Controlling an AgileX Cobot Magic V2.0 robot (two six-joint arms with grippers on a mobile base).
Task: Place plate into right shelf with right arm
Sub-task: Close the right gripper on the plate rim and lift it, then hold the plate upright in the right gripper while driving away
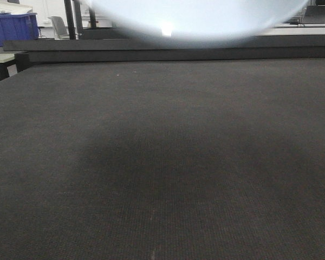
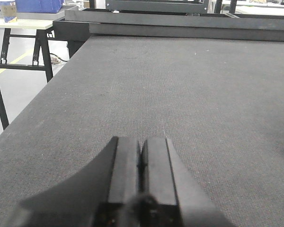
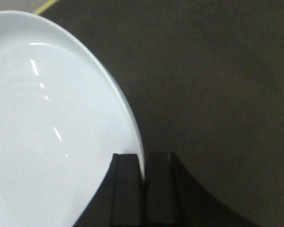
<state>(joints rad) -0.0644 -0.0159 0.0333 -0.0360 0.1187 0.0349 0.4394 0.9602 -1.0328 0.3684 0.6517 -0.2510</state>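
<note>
Dark woven table top (image 3: 217, 94) lies open ahead and right of the right arm's black two-fingered pincer (image 3: 143, 165), ending at a black rail (image 1: 162, 51). A blue plastic crate (image 1: 11, 28) stands far to its left, contents hidden. The pincer is clamped on the rim of the round, glossy pale-blue plastic plate (image 3: 47, 118), which is raised above the table and spreads left of the fingers. The left black pincer (image 2: 141, 156) is pressed together, empty.
</note>
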